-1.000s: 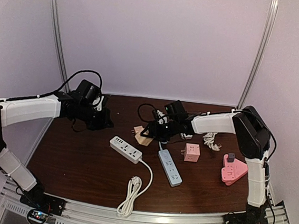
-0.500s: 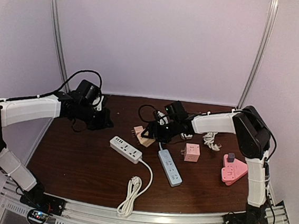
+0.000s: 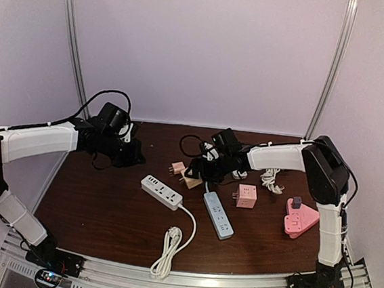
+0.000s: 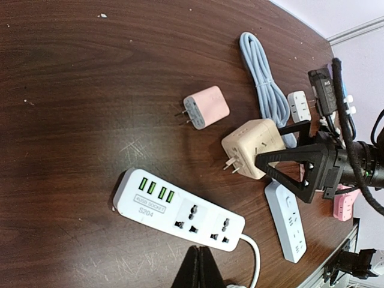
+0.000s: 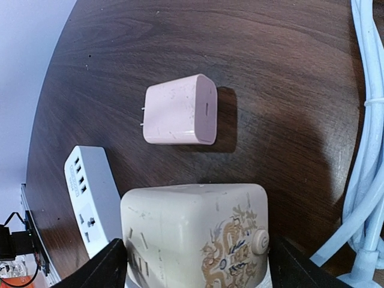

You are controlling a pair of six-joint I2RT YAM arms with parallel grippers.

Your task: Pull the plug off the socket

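Observation:
A pink plug (image 5: 180,110) lies flat on the dark table, prongs pointing left, a short way from a beige cube socket (image 5: 192,234) with a dragon print. The two are apart, also in the left wrist view: plug (image 4: 206,108), cube socket (image 4: 252,147). My right gripper (image 5: 195,264) is open, one black finger on each side of the cube, with a thin gap showing on the right. From above it sits at the table's middle back (image 3: 199,172). My left gripper (image 4: 199,267) is shut on nothing, hovering over the near side of a white power strip (image 4: 180,210).
A white-and-blue strip (image 3: 218,215) lies beside the white power strip (image 3: 161,191), whose coiled cord (image 3: 168,247) trails toward the front. A pink cube (image 3: 246,196) and a pink triangular socket (image 3: 299,219) sit at the right. A pale blue cable (image 4: 261,78) lies behind the cube socket.
My right gripper's jaws have spread away from the beige cube's sides and the arm has eased back slightly. The cube has shifted slightly right, away from the plug; the plug and my left arm have not moved.

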